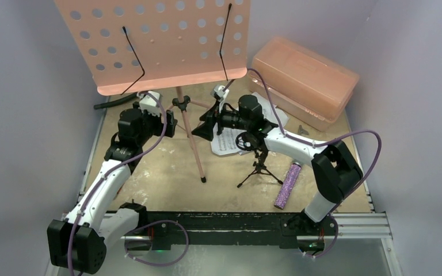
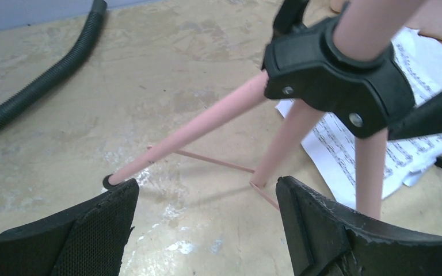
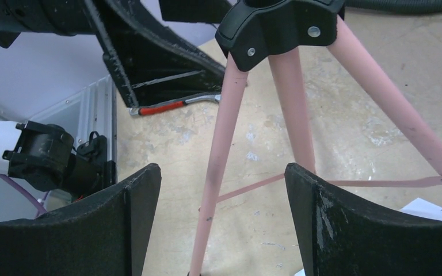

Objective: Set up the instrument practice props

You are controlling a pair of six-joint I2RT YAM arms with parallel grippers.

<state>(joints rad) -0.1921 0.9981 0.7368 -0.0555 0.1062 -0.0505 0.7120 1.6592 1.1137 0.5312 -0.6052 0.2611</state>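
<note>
Pink stand (image 1: 160,40) unheld, left end effector (image 2: 207,187) and right end effector (image 3: 221,172) wide, empty; brushing a leg (image 2: 207,123), I could topple it.

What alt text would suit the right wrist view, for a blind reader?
The open right gripper faces the pink music stand's tripod legs, which spread down from a black hub. Behind them, a red-handled wrench lies on the table.

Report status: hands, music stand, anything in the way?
Left hand and right hand open, empty, either side of upright pink perforated music stand. White sheet-music pages flat by its legs, under right arm.
</note>
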